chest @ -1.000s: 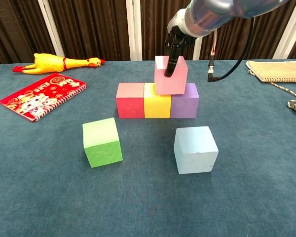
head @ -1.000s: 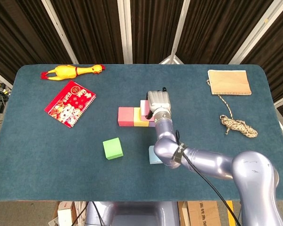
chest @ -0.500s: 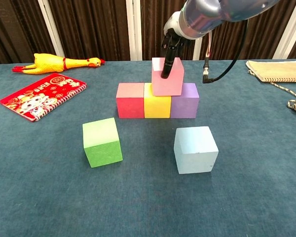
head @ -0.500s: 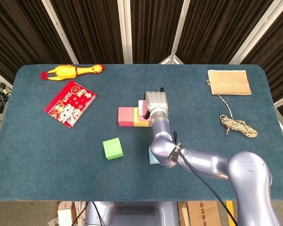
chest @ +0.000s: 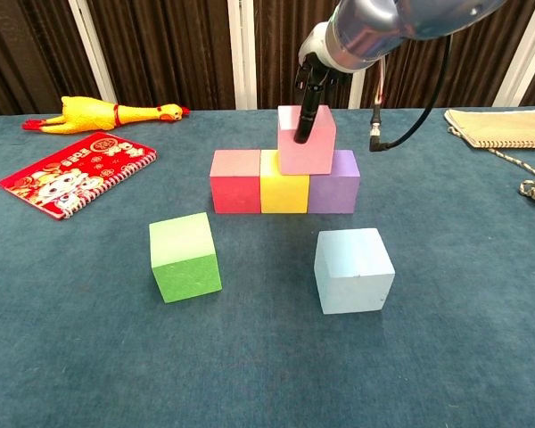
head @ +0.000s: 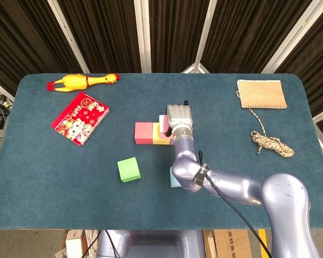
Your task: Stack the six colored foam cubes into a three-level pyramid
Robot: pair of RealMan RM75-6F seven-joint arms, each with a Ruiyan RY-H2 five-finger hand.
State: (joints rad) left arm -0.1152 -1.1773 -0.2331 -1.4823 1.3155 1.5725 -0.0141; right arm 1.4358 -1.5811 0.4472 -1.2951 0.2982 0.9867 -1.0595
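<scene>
**Second tier begins as robot settles a pink block on the base row**

The robot's right hand (chest: 314, 85) grasps a pale pink foam cube (chest: 307, 141) from above, its dark fingers (chest: 303, 125) running down the cube's front face, as the cube sits on the seam between the yellow foam cube (chest: 283, 189) and the purple foam cube (chest: 333, 193). A red foam cube (chest: 236, 182) completes the base row at the centre of the dark blue tabletop (chest: 71, 357). The left hand appears in neither view.

To finish this placement well, the pink cube likely needs to sit flat and evenly across both supporting cubes before the fingers let go; opening them slowly and lifting straight up should keep the soft foam from being dragged sideways. It must also leave room beside it, over the red and yellow cubes, for a second-tier partner.

The green foam cube (chest: 185, 257) and the light blue foam cube (chest: 353, 270) wait nearer the robot, apart from the stack. A yellow rubber chicken (chest: 107, 114) and a red spiral notebook (chest: 76, 172) lie to the left.
</scene>
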